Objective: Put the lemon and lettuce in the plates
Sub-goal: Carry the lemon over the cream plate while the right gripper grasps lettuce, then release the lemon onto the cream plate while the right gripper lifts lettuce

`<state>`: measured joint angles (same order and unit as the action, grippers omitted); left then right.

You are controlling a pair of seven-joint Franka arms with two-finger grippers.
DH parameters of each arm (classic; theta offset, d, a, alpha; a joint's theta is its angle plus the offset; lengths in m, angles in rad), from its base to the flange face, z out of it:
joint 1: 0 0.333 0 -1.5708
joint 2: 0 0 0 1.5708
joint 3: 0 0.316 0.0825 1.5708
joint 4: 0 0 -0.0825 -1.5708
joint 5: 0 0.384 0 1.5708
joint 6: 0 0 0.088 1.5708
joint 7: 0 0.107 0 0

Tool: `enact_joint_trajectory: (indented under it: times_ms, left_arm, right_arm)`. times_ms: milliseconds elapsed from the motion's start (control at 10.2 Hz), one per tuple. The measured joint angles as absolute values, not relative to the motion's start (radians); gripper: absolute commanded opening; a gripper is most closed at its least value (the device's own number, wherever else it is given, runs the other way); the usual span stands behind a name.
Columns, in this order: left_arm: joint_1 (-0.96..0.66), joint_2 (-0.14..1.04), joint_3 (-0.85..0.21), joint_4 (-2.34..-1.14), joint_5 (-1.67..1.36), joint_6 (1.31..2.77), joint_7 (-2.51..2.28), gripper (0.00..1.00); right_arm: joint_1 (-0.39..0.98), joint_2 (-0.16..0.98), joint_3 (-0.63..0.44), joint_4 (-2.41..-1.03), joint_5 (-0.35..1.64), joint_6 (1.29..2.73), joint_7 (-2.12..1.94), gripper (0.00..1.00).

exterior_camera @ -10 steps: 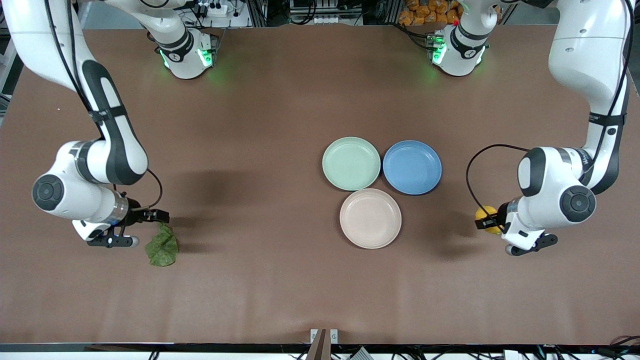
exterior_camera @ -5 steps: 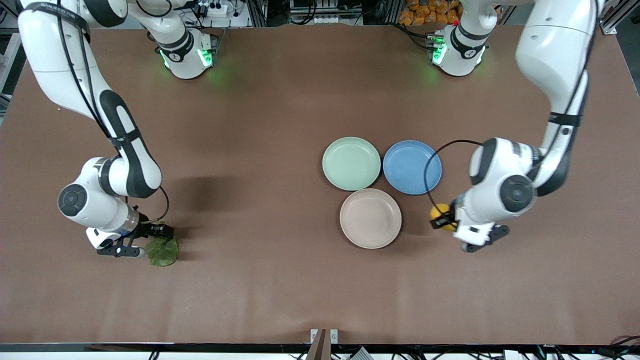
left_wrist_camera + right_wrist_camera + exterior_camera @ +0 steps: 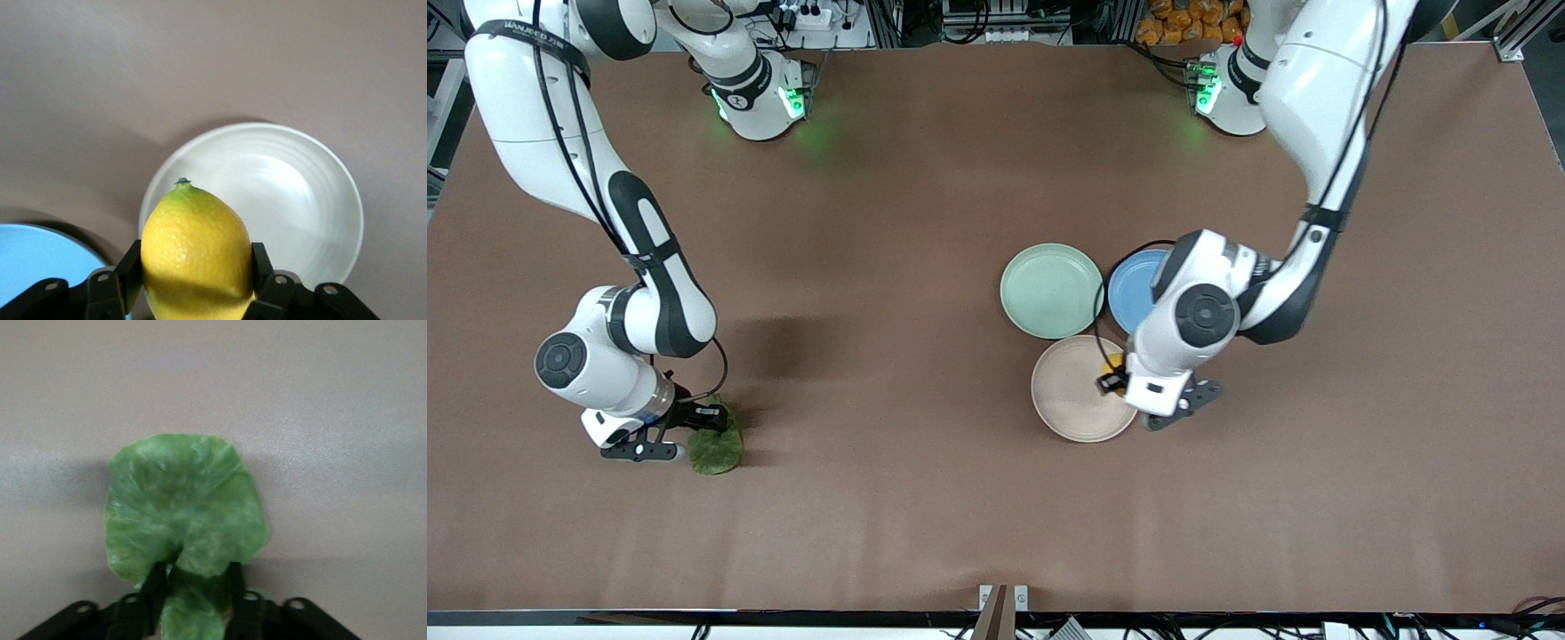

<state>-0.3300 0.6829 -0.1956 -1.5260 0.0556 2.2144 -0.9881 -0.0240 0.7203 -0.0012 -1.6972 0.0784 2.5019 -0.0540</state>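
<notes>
Brown and flat, the counter [image 3: 925, 498] filled the front view. Nearest the front camera, toward the right arm's end, lay the lettuce [image 3: 715, 449], a dark green wrinkly leaf on the bare counter, well apart from the plates. The right claw [image 3: 683, 425] was down at the leaf. In the right wrist view the lettuce [image 3: 183, 520] spread out wide, and its narrow stem end sat between the two dark fingers [image 3: 152, 587], and that claw was closing on the leaf.

A little farther from the camera sat the cream plate [image 3: 1072, 391]. The left claw [image 3: 1113, 378] hung over the edge of that plate. It was clamped on the lemon [image 3: 1112, 364], of which only a small yellow bit showed in the front view. The left wrist view showed the lemon [image 3: 195, 257] big and yellow, with a green pointed tip, squeezed between two black fingers [image 3: 261, 267]. The cream plate [image 3: 313, 200] lay under it with nothing in it.

Farther still were the mint green plate [image 3: 1051, 291] and the blue plate [image 3: 1134, 298], side by side and just beside the cream one. The left arm covered part of the blue plate.

Small black letters ran along each arm, too small to read.
</notes>
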Motion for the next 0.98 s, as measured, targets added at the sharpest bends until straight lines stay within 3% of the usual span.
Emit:
enact_joint_trajectory:
  times_ms: [197,295,393,787,984]
  left_arm:
    - [-0.363,0.72,-0.194,-1.524,0.056,2.275,-1.002,0.0]
    - [-0.374,0.738,-0.193,-1.523,0.056,2.304,-1.012,0.75]
    - [-0.38,0.75,-0.192,-1.521,0.056,2.32,-1.016,1.0]
    - [-0.381,0.755,-0.189,-1.503,0.056,2.325,-1.016,1.0]
    - [-0.376,0.751,-0.183,-1.49,0.056,2.325,-1.016,1.0]
  right_arm:
    - [-0.022,0.72,0.001,-1.688,0.073,2.5,-0.059,0.0]
    - [-0.018,0.716,0.002,-1.677,0.072,2.483,-0.059,0.0]
    - [-0.012,0.704,0.004,-1.657,0.072,2.429,-0.053,0.0]
    - [0.028,0.561,0.01,-1.53,0.071,2.032,0.09,0.0]
    - [0.1,0.53,0.024,-1.493,0.073,1.939,0.27,0.0]
